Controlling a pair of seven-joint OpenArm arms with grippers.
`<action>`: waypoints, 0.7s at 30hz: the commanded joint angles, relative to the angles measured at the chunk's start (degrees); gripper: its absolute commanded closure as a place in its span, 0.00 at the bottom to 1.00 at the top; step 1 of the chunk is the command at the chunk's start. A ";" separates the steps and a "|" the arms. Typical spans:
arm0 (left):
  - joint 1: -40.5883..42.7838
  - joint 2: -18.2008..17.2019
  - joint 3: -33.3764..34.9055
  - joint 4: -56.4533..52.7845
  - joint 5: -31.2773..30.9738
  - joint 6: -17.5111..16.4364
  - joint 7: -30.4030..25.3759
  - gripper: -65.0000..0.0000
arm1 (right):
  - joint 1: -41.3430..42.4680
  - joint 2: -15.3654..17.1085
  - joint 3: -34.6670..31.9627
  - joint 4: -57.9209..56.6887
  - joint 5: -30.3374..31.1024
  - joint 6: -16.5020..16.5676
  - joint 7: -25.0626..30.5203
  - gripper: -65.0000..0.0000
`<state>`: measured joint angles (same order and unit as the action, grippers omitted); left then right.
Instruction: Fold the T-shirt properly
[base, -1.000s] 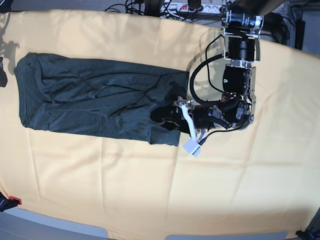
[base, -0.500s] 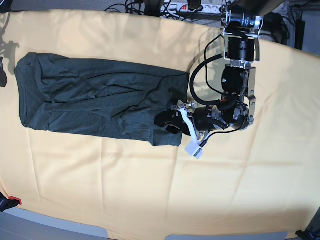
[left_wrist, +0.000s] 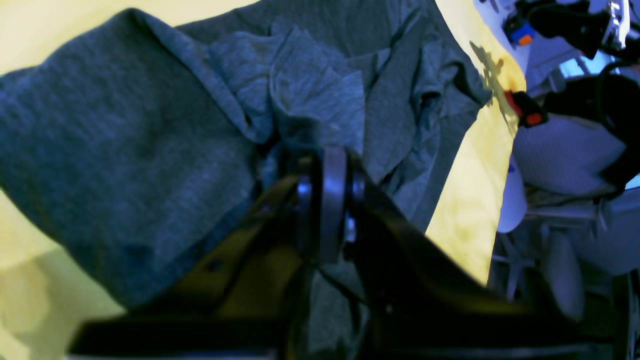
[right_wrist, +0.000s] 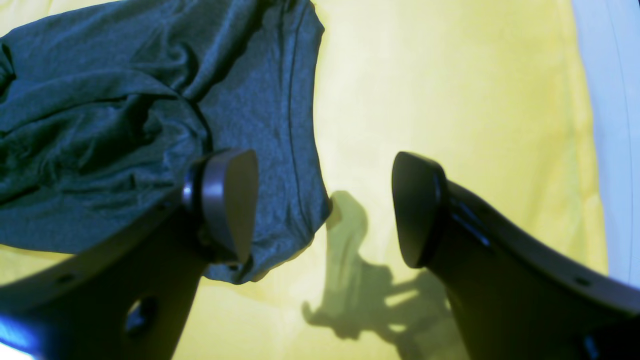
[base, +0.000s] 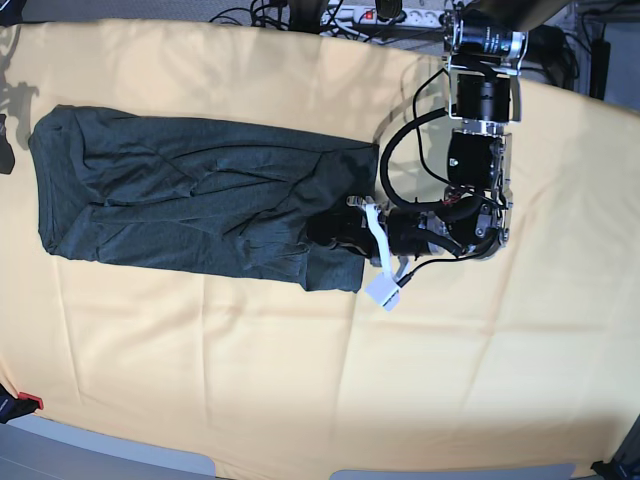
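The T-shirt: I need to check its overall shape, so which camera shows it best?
The base view: the whole T-shirt lies as a long band on the yellow cloth. The left wrist view shows only bunched fabric at the closed left gripper; the right wrist view shows just one hemmed end.

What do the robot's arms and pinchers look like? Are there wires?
The left arm is chunky black and silver blocks, with black cables looping beside it and a small white tag hanging near the left gripper. The right gripper has two glossy black curved fingers ending in flat, rounded grey pads.
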<state>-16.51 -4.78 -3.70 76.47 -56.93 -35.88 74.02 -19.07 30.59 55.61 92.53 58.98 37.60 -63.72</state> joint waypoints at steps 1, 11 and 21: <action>-1.42 0.15 -0.07 0.90 -3.56 -0.17 -0.63 1.00 | 0.17 1.49 0.59 0.74 1.05 0.35 0.90 0.34; -1.99 -0.17 -0.94 0.96 -17.57 -4.12 4.85 1.00 | 0.17 1.49 0.59 0.74 1.05 0.35 0.85 0.34; -0.39 1.22 0.59 0.94 -25.73 -4.12 5.98 1.00 | 0.17 1.49 0.59 0.74 1.05 0.35 0.92 0.34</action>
<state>-15.97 -3.88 -3.11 76.47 -81.03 -39.53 80.38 -19.07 30.61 55.61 92.51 58.98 37.60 -63.72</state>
